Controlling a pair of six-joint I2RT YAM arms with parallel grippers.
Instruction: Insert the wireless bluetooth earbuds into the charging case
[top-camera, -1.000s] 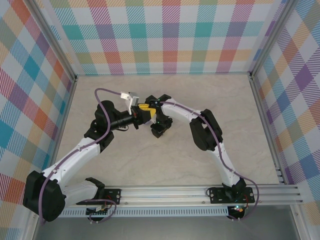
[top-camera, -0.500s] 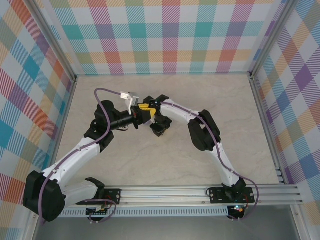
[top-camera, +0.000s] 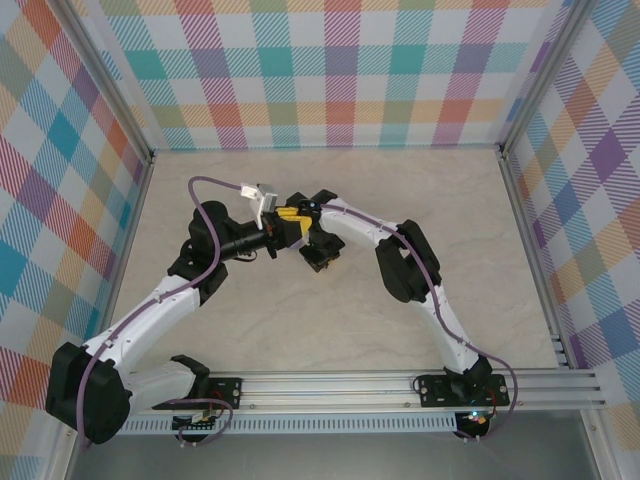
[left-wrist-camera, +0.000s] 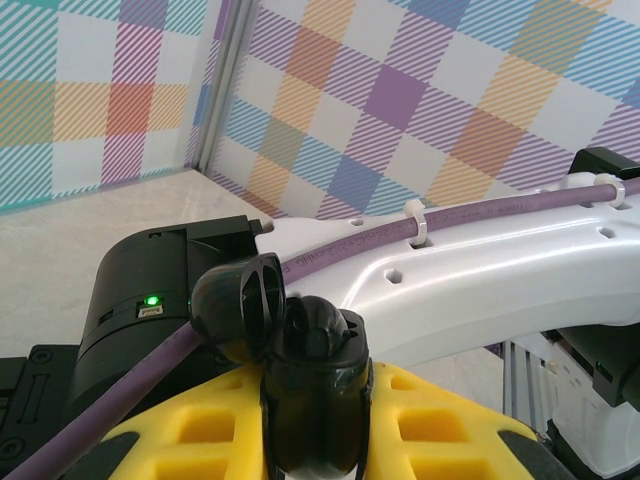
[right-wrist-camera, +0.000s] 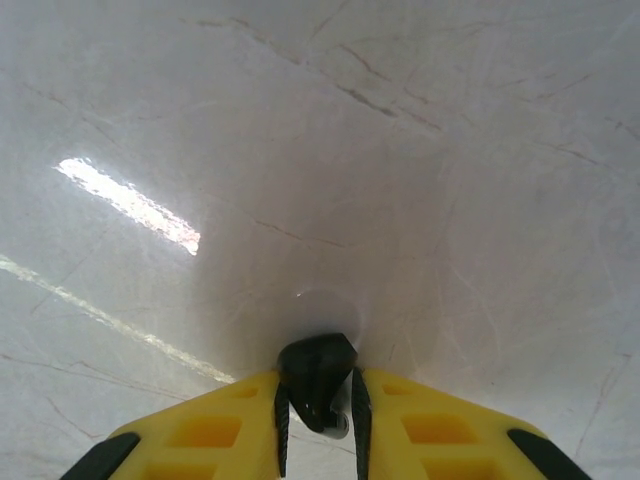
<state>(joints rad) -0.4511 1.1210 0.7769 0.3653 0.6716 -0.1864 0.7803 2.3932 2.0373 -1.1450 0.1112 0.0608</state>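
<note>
Black earbud (right-wrist-camera: 318, 375) pinched betw. fingers of right gripper (right-wrist-camera: 319, 405), jaws nearly closed on it; held close over pale marbled table (right-wrist-camera: 450, 150); contact w/ surface cannot be told. Black charging case (left-wrist-camera: 315, 385) clamped in left gripper (left-wrist-camera: 316, 440), jaws set to its width; lid (left-wrist-camera: 238, 305) hinged open. Top view: both grippers just beside each other near table centre; other earbuds not made out.

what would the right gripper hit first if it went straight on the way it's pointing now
The pale marbled tabletop. The right gripper, shut on a small black earbud, points at bare surface with nothing between; the earbud would likely touch before the yellow fingers. How close is unclear.
</note>
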